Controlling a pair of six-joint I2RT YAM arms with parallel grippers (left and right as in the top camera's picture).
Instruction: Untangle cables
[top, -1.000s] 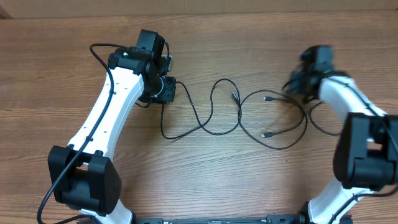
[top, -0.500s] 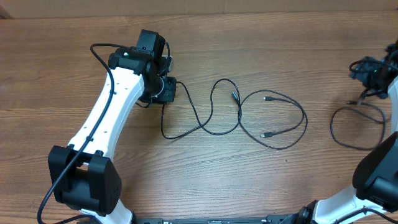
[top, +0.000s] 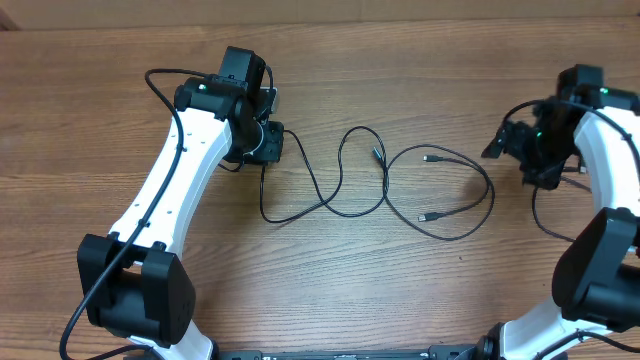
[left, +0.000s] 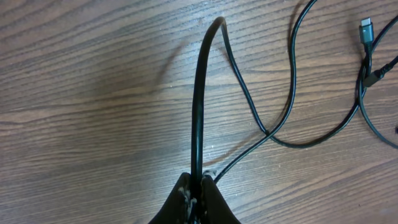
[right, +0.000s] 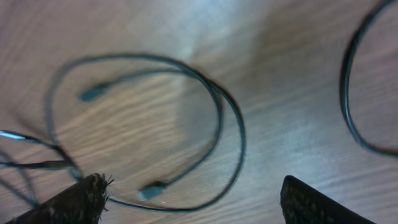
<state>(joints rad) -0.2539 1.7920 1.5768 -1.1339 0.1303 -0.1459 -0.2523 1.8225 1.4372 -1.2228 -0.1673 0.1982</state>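
Left hand (left: 198, 186) is clamped shut on a cable (left: 200, 93). The cable arches up off the bench (left: 93, 124), drops, and snakes right, crossing other strands. Mid-bench, a second cable (top: 489, 195) lies in an open loop, with one plug (top: 428, 158) near its top and another plug (top: 424, 217) lower down. Near the loop's right edge, right hand (right: 193, 182) hangs with fingers spread wide, gripping nothing. Farthest right, a third cable (top: 537, 212) curls under the right arm, apart from the loop.
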